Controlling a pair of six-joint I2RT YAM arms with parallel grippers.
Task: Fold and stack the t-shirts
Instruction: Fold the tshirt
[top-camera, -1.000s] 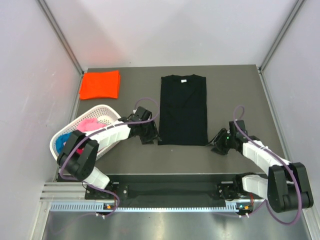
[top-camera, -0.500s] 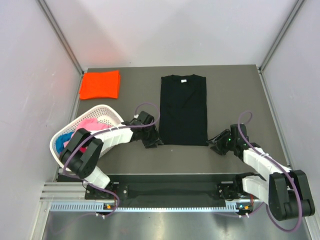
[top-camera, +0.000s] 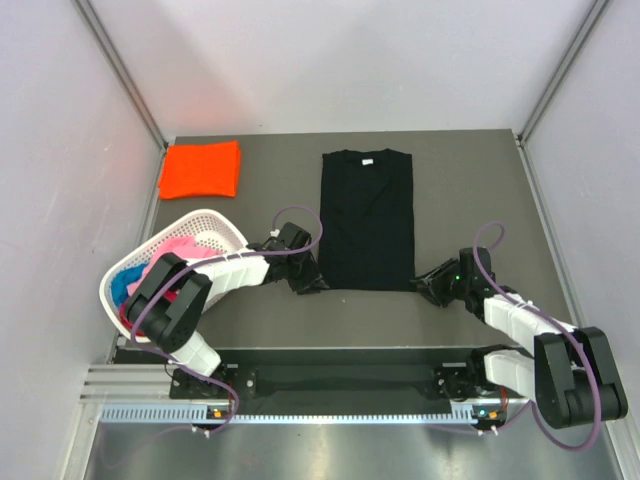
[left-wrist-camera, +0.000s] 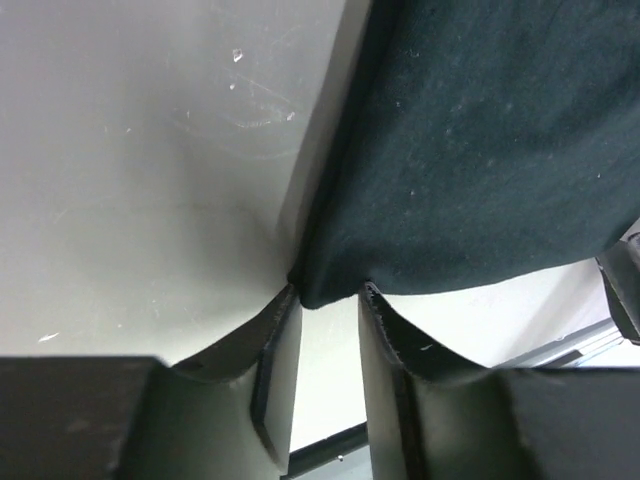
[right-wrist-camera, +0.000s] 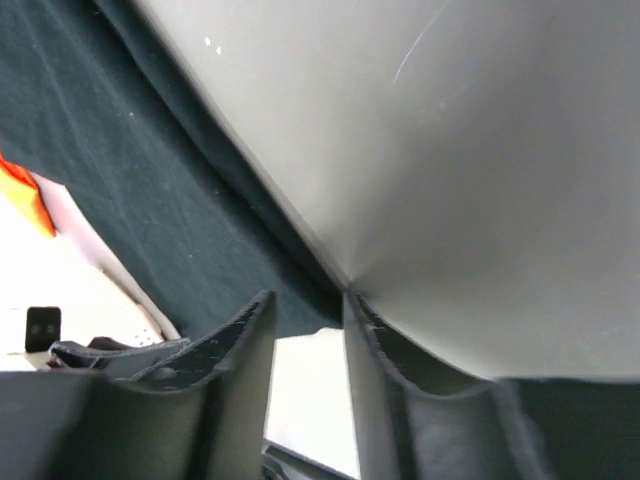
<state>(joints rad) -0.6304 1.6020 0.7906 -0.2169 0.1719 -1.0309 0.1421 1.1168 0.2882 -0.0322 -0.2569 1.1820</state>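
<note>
A black t-shirt (top-camera: 366, 218) lies flat at the table's middle, folded into a long strip with its neck label at the far end. My left gripper (top-camera: 312, 284) sits low at its near left corner. In the left wrist view that corner of the black t-shirt (left-wrist-camera: 480, 150) pokes between the tips of the left gripper (left-wrist-camera: 330, 292), whose jaws stand apart. My right gripper (top-camera: 426, 283) is at the near right corner. The right gripper (right-wrist-camera: 309, 298) is open astride the hem of the black t-shirt (right-wrist-camera: 150, 170). An orange t-shirt (top-camera: 201, 169) lies folded at the far left.
A white lattice basket (top-camera: 228, 226) stands at the near left with pink and blue t-shirts (top-camera: 172, 252) inside, close beside my left arm. Pale walls close the table in on the left, right and far sides.
Both grippers have slid inward to the black t-shirt's near corners, and both pairs of jaws have narrowed. The shirt itself has not moved.
</note>
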